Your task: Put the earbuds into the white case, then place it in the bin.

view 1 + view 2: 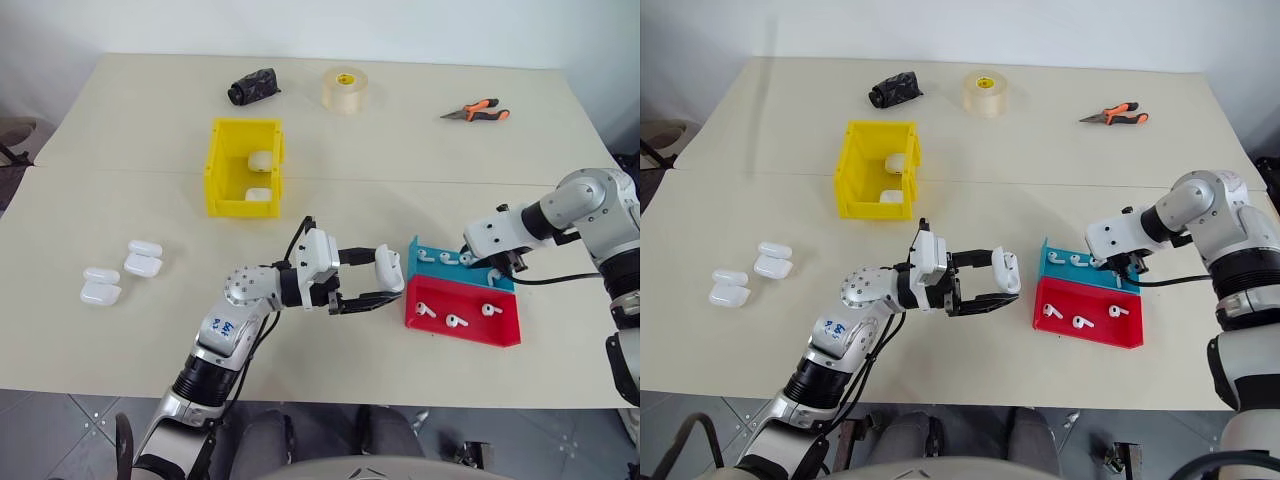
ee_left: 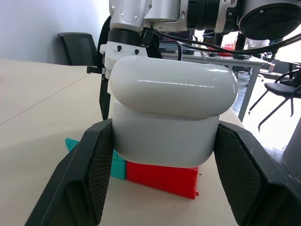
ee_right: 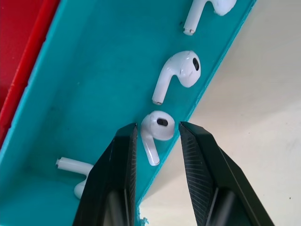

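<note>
Left eye view shows a beige table [image 1: 330, 150]. On it, toward the far left, stands the yellow bin [image 1: 243, 166], and two closed white cases lie inside it. Near the right arm sit a teal tray [image 1: 455, 265] and a red tray [image 1: 462, 312], touching each other, each with loose earbuds [image 1: 455, 321] in it. Two more cases [image 1: 143, 258] rest on the table at the left, well apart from the bin.

The left gripper [image 1: 382, 284] is above the table, just beside the trays, and its fingers are clamped on the sides of the white case [image 2: 173, 113].

The right gripper [image 3: 157, 141] points down into the teal tray. Its fingers stand narrowly apart on both sides of one earbud [image 3: 156, 132]; I cannot tell if they already touch it.
</note>
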Robot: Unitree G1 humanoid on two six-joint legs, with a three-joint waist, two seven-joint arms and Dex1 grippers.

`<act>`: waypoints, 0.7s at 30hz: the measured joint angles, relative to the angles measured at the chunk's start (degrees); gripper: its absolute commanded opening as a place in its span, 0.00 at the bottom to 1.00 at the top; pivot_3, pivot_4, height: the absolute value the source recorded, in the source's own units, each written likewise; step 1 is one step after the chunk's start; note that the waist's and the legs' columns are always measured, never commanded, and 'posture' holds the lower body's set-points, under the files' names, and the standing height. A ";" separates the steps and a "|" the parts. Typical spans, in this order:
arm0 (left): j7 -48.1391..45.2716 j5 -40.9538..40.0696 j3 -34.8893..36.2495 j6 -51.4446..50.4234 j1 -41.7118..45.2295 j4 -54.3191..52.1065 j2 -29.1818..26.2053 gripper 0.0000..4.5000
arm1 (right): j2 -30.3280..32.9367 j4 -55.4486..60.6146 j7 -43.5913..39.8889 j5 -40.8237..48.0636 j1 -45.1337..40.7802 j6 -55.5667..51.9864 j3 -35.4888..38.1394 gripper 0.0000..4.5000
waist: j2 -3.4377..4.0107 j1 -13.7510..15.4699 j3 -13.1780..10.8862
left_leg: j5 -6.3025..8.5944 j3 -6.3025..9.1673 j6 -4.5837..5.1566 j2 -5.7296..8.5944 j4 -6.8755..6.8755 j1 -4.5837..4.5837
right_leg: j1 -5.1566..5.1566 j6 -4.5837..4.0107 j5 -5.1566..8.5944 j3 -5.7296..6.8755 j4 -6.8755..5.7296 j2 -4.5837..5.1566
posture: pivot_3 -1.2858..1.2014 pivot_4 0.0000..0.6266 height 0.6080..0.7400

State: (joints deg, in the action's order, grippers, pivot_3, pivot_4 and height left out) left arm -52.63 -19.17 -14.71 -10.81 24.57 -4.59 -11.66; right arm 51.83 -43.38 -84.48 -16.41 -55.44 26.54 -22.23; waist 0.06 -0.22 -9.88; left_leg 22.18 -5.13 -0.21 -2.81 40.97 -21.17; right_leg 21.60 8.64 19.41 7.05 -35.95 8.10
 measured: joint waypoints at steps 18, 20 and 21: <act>0.05 -0.04 0.03 -0.44 -0.01 -1.14 0.26 0.63 | -0.06 1.80 -0.68 0.84 0.94 -2.07 0.44 0.12 | 0.00 0.00 0.00 | 0.00 0.00 0.00 0.00 0.00 0.00 | 0.00 0.00 0.00 0.00 0.00 0.00 | 0.52 0.24 1.00; 0.05 -0.04 0.03 -0.44 -0.01 -1.14 0.27 0.63 | 0.06 2.85 -0.69 1.54 1.55 -3.31 0.87 0.12 | 0.00 0.02 0.00 | 0.00 0.00 0.00 0.00 0.00 0.00 | 0.00 0.00 0.00 0.00 0.00 0.00 | 0.52 0.24 1.00; 0.05 -0.04 0.03 -0.44 -0.01 -1.14 0.28 0.63 | 0.11 3.26 -0.74 2.30 1.92 -4.44 1.47 0.12 | 0.00 0.06 0.00 | 0.00 0.00 0.00 0.00 0.00 -0.01 | 0.00 0.00 0.00 0.00 0.00 0.00 | 0.52 0.24 1.00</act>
State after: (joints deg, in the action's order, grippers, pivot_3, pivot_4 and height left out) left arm -52.58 -19.21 -14.68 -11.25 24.56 -5.73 -11.38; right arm 51.94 -40.12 -85.23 -14.11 -53.52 22.10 -20.76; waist 0.06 -0.16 -9.89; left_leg 22.18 -5.13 -0.21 -2.81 40.97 -21.18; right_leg 21.60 8.65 19.41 7.05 -35.95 8.10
